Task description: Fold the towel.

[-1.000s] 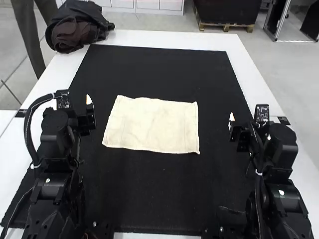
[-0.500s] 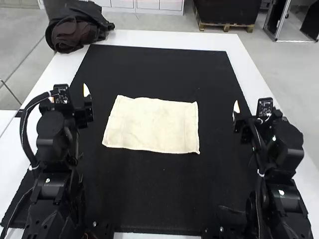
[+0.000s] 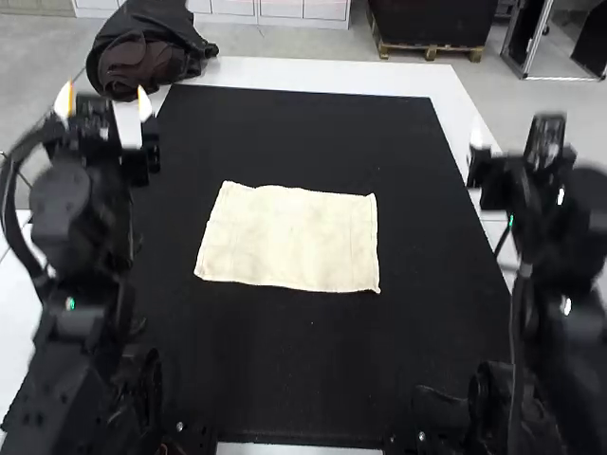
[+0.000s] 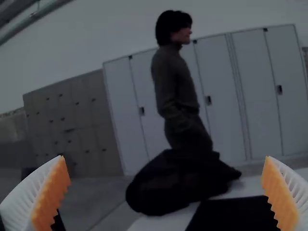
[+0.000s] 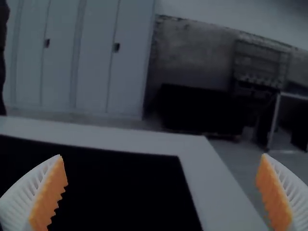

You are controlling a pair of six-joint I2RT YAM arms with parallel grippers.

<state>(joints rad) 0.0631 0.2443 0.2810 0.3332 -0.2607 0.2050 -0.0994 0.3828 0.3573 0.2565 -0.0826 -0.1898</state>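
The cream towel (image 3: 289, 238) lies spread flat on the black mat in the high view, its lower right corner slightly turned. My left gripper (image 3: 104, 102) is raised at the view's left, up and away from the towel. In the left wrist view the left gripper (image 4: 166, 192) has its fingers wide apart with nothing between them. My right gripper (image 3: 503, 161) stands raised at the right side, clear of the towel. The right wrist view has the right gripper (image 5: 161, 192) open and holding nothing.
The black mat (image 3: 285, 379) covers most of the white table (image 3: 322, 74). A dark bundle of fabric (image 3: 147, 52) rests on the table's far left corner; it also appears as a dark heap (image 4: 178, 183) in the left wrist view.
Both arms have risen and moved outward, the left one toward the left edge and the right one toward the right. The towel has stayed where it was.
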